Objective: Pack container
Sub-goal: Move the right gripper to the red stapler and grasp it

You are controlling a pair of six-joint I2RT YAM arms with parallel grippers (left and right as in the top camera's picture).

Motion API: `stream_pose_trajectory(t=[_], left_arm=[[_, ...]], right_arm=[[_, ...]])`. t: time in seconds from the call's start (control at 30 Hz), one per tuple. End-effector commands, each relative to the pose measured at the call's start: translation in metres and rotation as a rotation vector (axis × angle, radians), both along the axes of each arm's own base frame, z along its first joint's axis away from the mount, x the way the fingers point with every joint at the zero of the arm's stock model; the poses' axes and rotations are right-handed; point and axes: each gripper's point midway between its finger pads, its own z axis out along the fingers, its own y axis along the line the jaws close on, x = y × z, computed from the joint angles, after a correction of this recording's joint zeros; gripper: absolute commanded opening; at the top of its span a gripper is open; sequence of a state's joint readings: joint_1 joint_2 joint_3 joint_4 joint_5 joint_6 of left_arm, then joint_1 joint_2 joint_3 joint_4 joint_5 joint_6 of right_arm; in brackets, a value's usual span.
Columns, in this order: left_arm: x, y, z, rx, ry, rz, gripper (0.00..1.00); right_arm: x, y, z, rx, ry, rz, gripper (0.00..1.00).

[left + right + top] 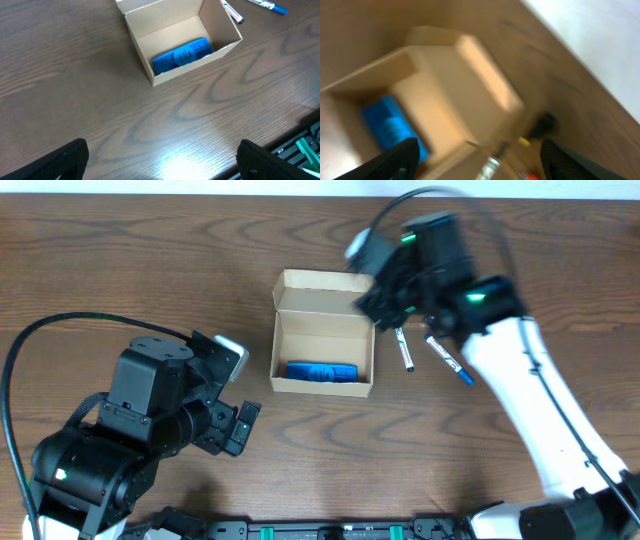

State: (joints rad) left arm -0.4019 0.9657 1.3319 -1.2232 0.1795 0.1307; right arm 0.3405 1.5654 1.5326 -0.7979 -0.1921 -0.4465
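Container: the tan cardboard container [322,340] sits open near the middle of the counter [150,260]. Its lid flap [318,284] stands up along the far edge.
Contents: a flat blue object [322,371] lies inside, along the near wall. The rest of the floor is bare cardboard.
Pens: a white-bodied pen [404,350] lies on the counter just right of the container. A blue-capped pen [448,358] lies a little further right, and the two do not touch.
Left gripper: the left gripper [162,162] hangs over bare wood at the lower left, well apart from the container. Its jaws are wide, with the dark fingers [67,160] at opposite edges of the wrist view and nothing between them.
Right gripper: the right gripper [482,160] is above the container's far right corner, close to the white-bodied pen. The wrist view is badly blurred, but the jaws stand wide apart and grip nothing.
Right arm: the white right arm [520,380] reaches in from the lower right.
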Motion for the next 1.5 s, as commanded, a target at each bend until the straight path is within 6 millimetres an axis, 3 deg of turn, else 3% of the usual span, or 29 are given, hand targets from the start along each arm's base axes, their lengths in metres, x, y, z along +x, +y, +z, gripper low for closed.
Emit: stream_pose_trajectory(t=[0.0, 0.17, 0.37, 0.6, 0.9, 1.23, 1.47], left_arm=[[0.000, 0.001, 0.003, -0.002, -0.009, 0.009, 0.95], [0.000, 0.001, 0.003, -0.002, -0.009, 0.009, 0.95], [0.000, 0.001, 0.003, -0.002, -0.009, 0.009, 0.95], [0.000, 0.002, 0.003, -0.002, -0.009, 0.009, 0.95], [0.000, 0.001, 0.003, -0.002, -0.009, 0.009, 0.95], [0.000, 0.001, 0.003, -0.002, -0.009, 0.009, 0.95], [0.000, 0.002, 0.003, -0.002, -0.009, 0.009, 0.95]], right_arm=[[0.022, -0.053, -0.010, 0.046, 0.070, -0.297, 0.80], [0.038, -0.104, -0.032, 0.081, 0.143, -0.483, 0.80], [0.039, -0.133, -0.076, -0.051, 0.230, -0.432, 0.80], [0.028, -0.138, -0.141, -0.185, 0.392, -0.300, 0.74], [0.029, -0.163, -0.202, -0.295, 0.508, -0.347, 0.72], [0.034, -0.171, -0.240, -0.290, 0.550, -0.334, 0.72], [0.034, -0.171, -0.259, -0.295, 0.576, -0.329, 0.64]])
